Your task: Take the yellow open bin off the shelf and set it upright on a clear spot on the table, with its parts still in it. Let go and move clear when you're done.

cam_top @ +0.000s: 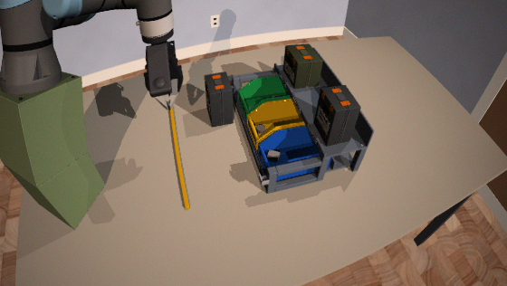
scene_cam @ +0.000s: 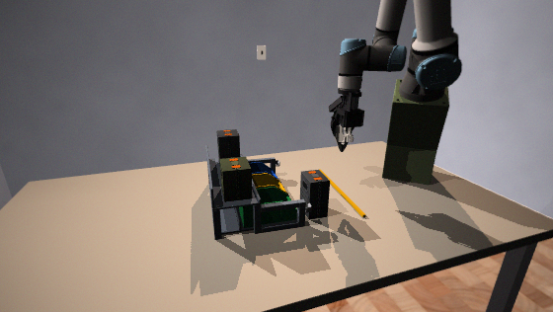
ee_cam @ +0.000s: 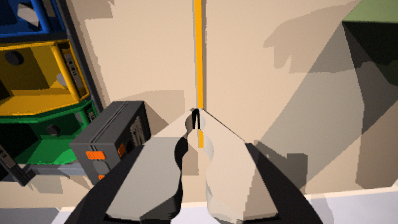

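Note:
The yellow open bin (cam_top: pixel 276 112) (scene_cam: pixel 267 181) (ee_cam: pixel 31 75) sits in the grey shelf (cam_top: pixel 296 168) (scene_cam: pixel 278 204), between the green bin (cam_top: pixel 267 90) (scene_cam: pixel 274 195) (ee_cam: pixel 37 142) and the blue bin (cam_top: pixel 290 142). Round dark and grey parts show inside it in the wrist view. My gripper (cam_top: pixel 169 108) (scene_cam: pixel 343 149) (ee_cam: pixel 196 109) is shut with nothing between its fingertips. It hangs above the table, on the robot-base side of the shelf, over one end of a yellow strip, well away from the yellow bin.
A dark case (cam_top: pixel 219 100) (scene_cam: pixel 315 194) (ee_cam: pixel 112 137) stands on the table by the shelf's front, near the green bin. A green case (cam_top: pixel 302 65) (scene_cam: pixel 235 179) and another dark case (cam_top: pixel 337 115) stand on the shelf's rear part. The yellow strip (cam_top: pixel 179 158) (scene_cam: pixel 344 194) (ee_cam: pixel 199 55) lies on the table.

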You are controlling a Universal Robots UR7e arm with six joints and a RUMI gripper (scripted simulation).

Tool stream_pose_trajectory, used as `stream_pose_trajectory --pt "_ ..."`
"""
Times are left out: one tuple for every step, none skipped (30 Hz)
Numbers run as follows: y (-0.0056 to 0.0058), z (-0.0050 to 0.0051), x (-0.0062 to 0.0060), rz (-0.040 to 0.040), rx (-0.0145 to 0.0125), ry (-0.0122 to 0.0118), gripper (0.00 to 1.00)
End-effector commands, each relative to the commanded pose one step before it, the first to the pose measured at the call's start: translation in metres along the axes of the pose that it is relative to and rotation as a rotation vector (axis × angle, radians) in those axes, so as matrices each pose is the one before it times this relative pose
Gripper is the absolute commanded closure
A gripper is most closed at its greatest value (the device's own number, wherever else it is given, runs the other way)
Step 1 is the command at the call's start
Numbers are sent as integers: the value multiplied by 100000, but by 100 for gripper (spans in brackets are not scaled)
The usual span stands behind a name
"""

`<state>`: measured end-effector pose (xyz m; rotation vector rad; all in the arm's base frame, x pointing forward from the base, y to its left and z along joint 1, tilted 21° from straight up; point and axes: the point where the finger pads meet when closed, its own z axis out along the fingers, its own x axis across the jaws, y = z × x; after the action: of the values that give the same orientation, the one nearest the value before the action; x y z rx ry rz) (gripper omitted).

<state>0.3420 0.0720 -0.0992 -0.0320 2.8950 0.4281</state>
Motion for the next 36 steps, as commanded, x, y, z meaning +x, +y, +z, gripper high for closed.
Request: stream_pose_trajectory --pt "-24 -59 -679 -311 107 -315 100" --pt "0 0 0 0 0 0 100" --pt "0 0 0 0 0 0 100" --pt "-1 1 -137 1 1 3 100" --pt "0 1 -157 2 0 6 100" --pt "1 1 -177 2 -1 7 100" --pt "-1 5 -196 6 -4 16 100" --pt "1 4 -218 6 -4 15 100" --pt "-1 6 -237 9 -6 22 100" --pt "1 7 -257 10 -8 26 100" --pt "-1 11 -275 15 -12 37 100" --pt "1 12 -295 17 -14 42 100" --pt "0 16 -313 21 -18 53 100" --pt "-1 6 -344 8 -3 21 100" --pt "-1 0 -371 0 6 2 100" --pt "0 0 -391 0 4 0 100" --pt "0 0 -410 0 0 -1 100" --pt "0 0 -428 0 0 -2 100" --pt "0 0 0 0 0 0 100" --pt "0 0 0 0 0 0 100" --pt "0 0 -445 0 0 -2 100" --pt "0 0 -461 0 0 -2 100" --pt "0 0 -475 0 0 -2 100" --pt "0 0 -488 0 0 -2 100" --pt "0 0 -500 0 0 -2 100" --pt "0 0 -511 0 0 -2 100" --pt "0 0 -520 0 0 -2 100" --pt "0 0 -527 0 0 -2 100" --pt "0 0 -533 0 0 -2 100" --pt "0 0 -538 0 0 -2 100" --pt "0 0 -541 0 0 -2 100" --pt "0 0 -542 0 0 -2 100" --pt "0 0 -542 0 0 -2 100" --pt "0 0 -540 0 0 -2 100" --pt "0 0 -537 0 0 -2 100" --pt "0 0 0 0 0 0 100"
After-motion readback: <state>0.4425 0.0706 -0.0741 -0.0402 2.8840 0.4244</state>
